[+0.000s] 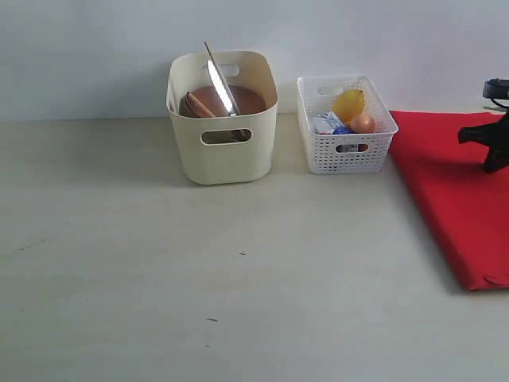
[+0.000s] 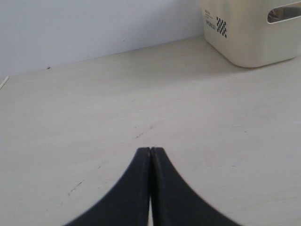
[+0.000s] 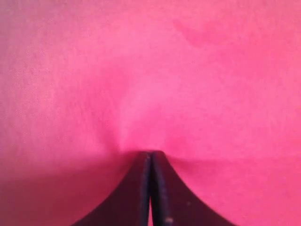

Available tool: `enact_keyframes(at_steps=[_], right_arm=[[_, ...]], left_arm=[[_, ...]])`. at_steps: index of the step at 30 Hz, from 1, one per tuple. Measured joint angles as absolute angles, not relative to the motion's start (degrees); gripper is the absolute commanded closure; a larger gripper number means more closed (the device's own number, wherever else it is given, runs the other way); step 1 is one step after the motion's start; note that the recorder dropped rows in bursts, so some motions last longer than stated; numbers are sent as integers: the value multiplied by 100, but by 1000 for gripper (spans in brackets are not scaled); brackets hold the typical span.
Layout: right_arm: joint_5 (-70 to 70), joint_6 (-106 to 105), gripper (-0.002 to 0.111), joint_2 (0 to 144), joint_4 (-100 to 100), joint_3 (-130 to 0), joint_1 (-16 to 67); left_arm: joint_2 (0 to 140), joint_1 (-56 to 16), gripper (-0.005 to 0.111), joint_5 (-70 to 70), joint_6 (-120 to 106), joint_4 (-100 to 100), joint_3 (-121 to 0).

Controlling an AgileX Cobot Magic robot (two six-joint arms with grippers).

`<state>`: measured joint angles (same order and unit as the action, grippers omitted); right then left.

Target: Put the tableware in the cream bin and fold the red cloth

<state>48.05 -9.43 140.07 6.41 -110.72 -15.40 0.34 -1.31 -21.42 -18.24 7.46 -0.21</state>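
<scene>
The cream bin (image 1: 223,155) stands at the back of the table. A round brown plate (image 1: 245,99), a silver knife (image 1: 222,86) and a brown wooden spoon (image 1: 196,105) are inside it; other tableware is hidden. The red cloth (image 1: 453,199) lies flat at the right. My right gripper (image 1: 487,147) is over its far part. In the right wrist view this gripper (image 3: 150,153) is shut with its tips in the red cloth (image 3: 155,80), and a soft ridge of fabric runs out from them. My left gripper (image 2: 150,149) is shut and empty above bare table, with the cream bin (image 2: 249,37) off to one side.
A low white lattice basket (image 1: 346,151) stands between the bin and the cloth, holding a lemon (image 1: 348,103), an egg (image 1: 363,122) and other food. A pale wall runs behind everything. The wooden tabletop (image 1: 199,278) stretches to the front and left.
</scene>
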Motion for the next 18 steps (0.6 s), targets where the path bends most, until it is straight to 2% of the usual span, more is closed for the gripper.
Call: enact_keyframes(at_steps=[12, 18], right_arm=[[4744, -1145, 108, 14748, 1185, -12353, -1540], [4685, -1252, 108, 14899, 1354, -12600, -1540]], left_arm=[[34, -131, 107, -2142, -1824, 746, -21], [34, -131, 107, -2142, -1824, 746, -21]])
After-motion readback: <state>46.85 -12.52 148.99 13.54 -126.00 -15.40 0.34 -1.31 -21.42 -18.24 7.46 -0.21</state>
